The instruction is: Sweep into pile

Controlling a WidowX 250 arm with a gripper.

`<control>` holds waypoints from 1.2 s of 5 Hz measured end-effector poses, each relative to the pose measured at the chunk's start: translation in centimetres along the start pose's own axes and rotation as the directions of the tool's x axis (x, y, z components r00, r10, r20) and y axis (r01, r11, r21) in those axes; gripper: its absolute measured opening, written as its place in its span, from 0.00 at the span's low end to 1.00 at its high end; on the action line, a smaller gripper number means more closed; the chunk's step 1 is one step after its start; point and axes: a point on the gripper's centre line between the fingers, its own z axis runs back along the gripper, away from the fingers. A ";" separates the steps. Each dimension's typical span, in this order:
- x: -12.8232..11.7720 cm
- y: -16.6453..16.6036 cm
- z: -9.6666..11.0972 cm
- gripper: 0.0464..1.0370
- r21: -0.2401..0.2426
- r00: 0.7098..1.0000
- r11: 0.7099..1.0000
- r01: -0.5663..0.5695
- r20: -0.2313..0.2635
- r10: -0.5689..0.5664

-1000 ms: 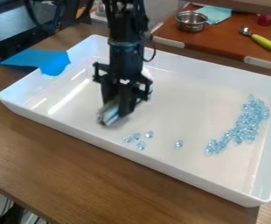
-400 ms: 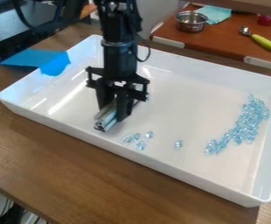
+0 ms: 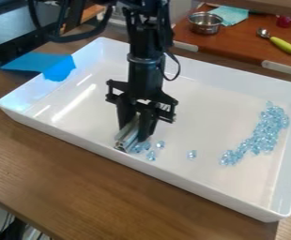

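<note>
We have the pincer clamped on a silvery metal bar, centre-left of frame, low over the white tray. Main pile of clear blue beads sits at right, trailing down toward lower centre. A few stray beads are just right of the bar's near end; a single bead lies between them and the pile. Our read: early in the gathering of the strays.

Next: we push right, bar edge down on the tray floor, light pressure. Lift it and beads slip under; press hard and it may twist in the grip. We want the bar's long side behind the strays, not just its tip, else they squirt out along the front wall (round beads, they'll roll). Slow pass, pick up the single one en route, ease off at the pile's tail so we don't scatter it.

Surface: tray is on a brown wood-grain worktop; a blue sheet laps its rim at upper left. Behind, upper right: a reddish-brown table with a metal bowl, a pale blue cloth and a spoon with a yellow-green handle.
</note>
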 end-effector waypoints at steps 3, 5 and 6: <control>1.5 -6.3 -0.5 0.34 -0.010 0.998 0.998 -0.069 0.009 0.069; 2.3 -9.5 -0.6 0.34 -0.012 0.998 0.998 -0.067 -0.013 0.067; 2.5 -11.4 -0.5 0.34 -0.024 0.997 0.998 -0.065 -0.037 0.064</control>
